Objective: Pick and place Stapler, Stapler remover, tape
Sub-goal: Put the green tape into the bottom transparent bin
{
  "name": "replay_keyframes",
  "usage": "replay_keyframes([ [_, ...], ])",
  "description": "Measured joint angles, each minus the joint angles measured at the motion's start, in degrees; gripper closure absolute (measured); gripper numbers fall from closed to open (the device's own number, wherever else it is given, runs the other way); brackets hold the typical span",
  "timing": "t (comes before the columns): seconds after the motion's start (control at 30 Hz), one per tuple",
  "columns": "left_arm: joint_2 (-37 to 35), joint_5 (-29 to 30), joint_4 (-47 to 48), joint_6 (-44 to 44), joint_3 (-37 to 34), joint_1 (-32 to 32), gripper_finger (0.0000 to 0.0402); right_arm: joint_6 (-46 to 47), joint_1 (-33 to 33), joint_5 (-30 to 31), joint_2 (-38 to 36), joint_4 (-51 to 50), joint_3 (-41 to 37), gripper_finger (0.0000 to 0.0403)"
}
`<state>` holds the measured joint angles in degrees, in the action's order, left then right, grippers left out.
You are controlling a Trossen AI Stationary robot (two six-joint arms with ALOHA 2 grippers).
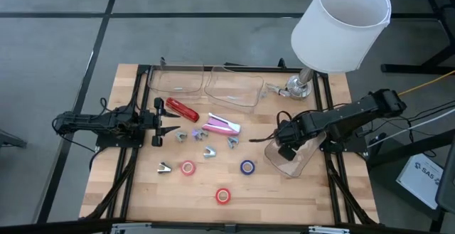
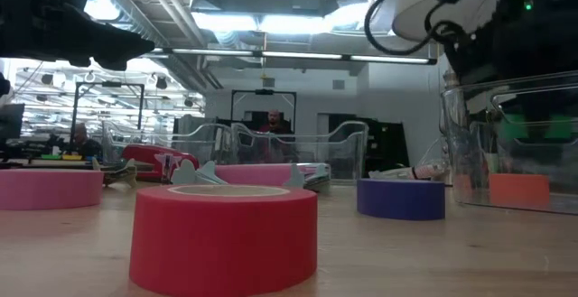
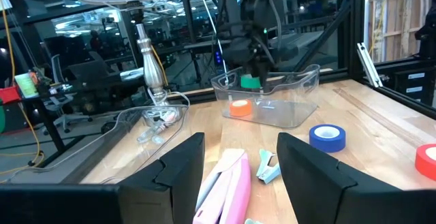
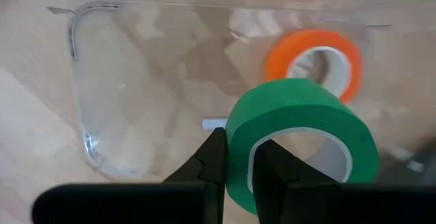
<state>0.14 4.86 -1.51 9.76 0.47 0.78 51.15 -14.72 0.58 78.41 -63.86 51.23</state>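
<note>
- Tabletop: the near strip around the red tape roll lies open.
- Clear bin: sits by the right edge, holding an orange roll.
- Right claw: over that bin, clamped on the green tape roll.
- Left claw: spread apart, empty, near the left edge, facing the pink stapler.

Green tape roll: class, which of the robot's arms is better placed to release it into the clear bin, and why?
The right. Its gripper is shut on the green tape roll over the clear bin, beside the orange roll. The left gripper waits open, far across the table.
</note>
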Motion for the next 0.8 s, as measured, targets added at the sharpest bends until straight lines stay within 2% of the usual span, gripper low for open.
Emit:
replay_keyframes([
  [0.23,0.0,0.0,0.01,0.0,0.02,0.0,0.0219,2.43,0.37,-0.17,-0.22,3.64,-3.29,0.0359],
  [0.37,0.0,0.0,-0.01,0.0,0.0,-0.02,0.0219,2.38,0.37,2.21,-0.22,3.23,-3.4,0.0359],
  [0.8,0.0,0.0,0.0,0.0,0.01,-0.01,0.0219,-2.36,3.65,7.04,-0.22,1.27,-3.42,0.0353],
])
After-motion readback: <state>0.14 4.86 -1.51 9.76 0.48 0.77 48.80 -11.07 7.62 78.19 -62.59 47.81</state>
